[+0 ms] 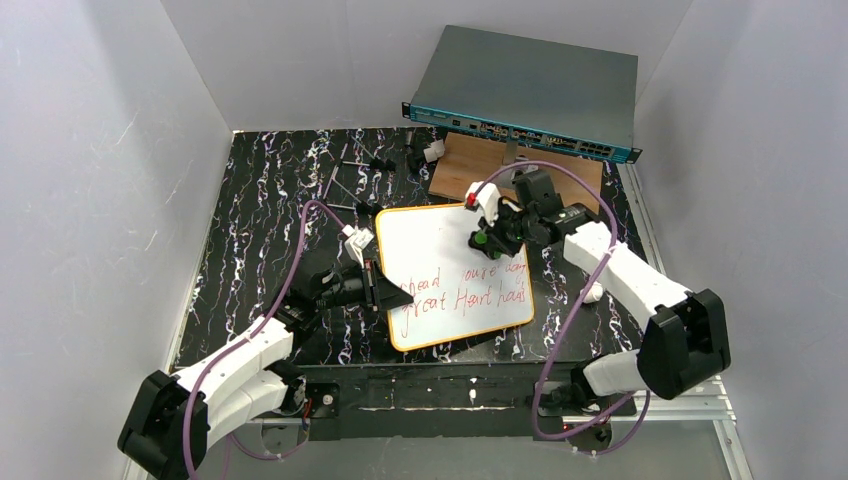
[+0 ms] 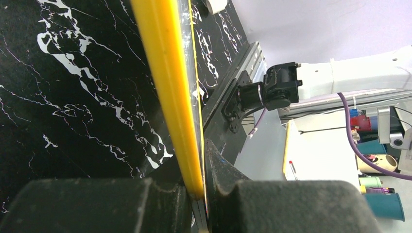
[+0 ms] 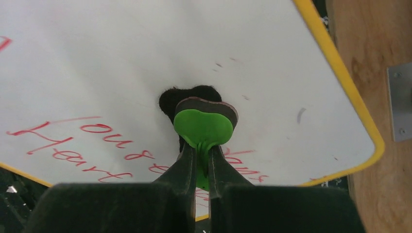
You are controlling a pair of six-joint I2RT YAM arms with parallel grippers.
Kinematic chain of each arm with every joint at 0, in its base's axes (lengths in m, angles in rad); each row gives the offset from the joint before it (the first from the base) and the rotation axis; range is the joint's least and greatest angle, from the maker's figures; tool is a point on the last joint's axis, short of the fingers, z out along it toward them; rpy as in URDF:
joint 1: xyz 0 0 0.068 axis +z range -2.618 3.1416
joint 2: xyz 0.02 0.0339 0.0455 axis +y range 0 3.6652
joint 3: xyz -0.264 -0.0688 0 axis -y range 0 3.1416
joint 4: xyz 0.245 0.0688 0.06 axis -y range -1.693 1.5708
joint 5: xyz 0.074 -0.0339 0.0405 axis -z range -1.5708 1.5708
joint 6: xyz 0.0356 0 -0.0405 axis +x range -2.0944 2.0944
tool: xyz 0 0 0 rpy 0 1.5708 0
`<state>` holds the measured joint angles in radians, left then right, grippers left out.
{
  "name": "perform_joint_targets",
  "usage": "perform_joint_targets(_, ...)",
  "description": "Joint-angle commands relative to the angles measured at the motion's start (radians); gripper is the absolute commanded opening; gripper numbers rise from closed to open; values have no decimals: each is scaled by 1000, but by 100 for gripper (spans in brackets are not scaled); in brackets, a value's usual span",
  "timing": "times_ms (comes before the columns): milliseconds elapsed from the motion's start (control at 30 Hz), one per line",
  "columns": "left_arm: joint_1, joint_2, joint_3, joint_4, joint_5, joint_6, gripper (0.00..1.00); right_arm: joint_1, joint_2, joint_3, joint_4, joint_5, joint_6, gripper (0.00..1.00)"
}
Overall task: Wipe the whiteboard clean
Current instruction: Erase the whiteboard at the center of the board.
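Observation:
The whiteboard point(image 1: 450, 270) is held above the black marbled table, white with an orange-yellow frame and red handwriting across its lower half. My left gripper point(image 1: 385, 290) is shut on the board's left edge; in the left wrist view the yellow frame point(image 2: 167, 87) runs down between the jaws of the left gripper point(image 2: 203, 187). My right gripper point(image 1: 487, 235) is over the board's right part, shut on a green heart-shaped eraser point(image 3: 203, 127). The eraser's dark felt pad rests on the white surface, just above the red writing point(image 3: 73, 145). My right gripper point(image 3: 203, 165) pinches the eraser's green tab.
A brown wooden board point(image 1: 470, 165) lies behind the whiteboard, partly under a grey network switch point(image 1: 525, 95). Small metal parts and tools point(image 1: 360, 165) are scattered at the back of the table. A small white object point(image 1: 592, 293) lies right of the whiteboard.

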<state>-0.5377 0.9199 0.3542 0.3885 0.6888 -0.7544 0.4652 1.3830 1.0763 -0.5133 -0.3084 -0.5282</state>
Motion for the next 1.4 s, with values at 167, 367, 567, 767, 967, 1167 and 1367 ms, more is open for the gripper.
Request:
perform_joint_targets(167,-16,-49,30,143,127,67,0,67,-143,-214,36,-18,-23,1)
perform_joint_targets(367,-16,-36,33,149,133,67,0,-61,-99,-159,75,45,-14,1)
perform_joint_targets(567,-16,-53,27,136,131,70,0,-71,25,53,36,42,15,1)
perform_joint_targets(767,-16,-67,24,128,125,75,0,25,1,42,10,3,12,1)
perform_joint_targets(967,-16,-58,27,137,129,74,0,83,-93,-138,26,31,-4,1)
perform_joint_targets(1167,-16,-57,27,135,132,75,0,-48,-91,-145,62,58,2,1)
perform_joint_targets(1367,-16,-52,45,104,137,91,0,-67,28,51,33,47,3,1)
